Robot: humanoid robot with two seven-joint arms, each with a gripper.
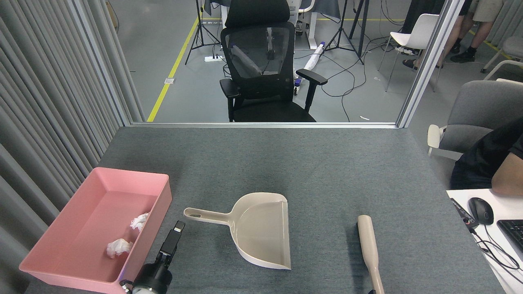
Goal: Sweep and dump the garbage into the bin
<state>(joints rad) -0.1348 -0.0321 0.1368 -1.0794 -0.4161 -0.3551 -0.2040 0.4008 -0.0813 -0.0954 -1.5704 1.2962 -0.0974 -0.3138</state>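
My left tool (pixel 176 228) hangs empty just short of the beige dustpan (pixel 261 228) handle, seen too edge-on to tell how far open; with both tissue balls (pixel 118 247) lying in the pink bin (pixel 163 179), I would draw it straight back, clear of the bin wall. The grey felt worktop (pixel 327 163) also carries a brush handle (pixel 369 245), with an office chair (pixel 261 69) beyond.
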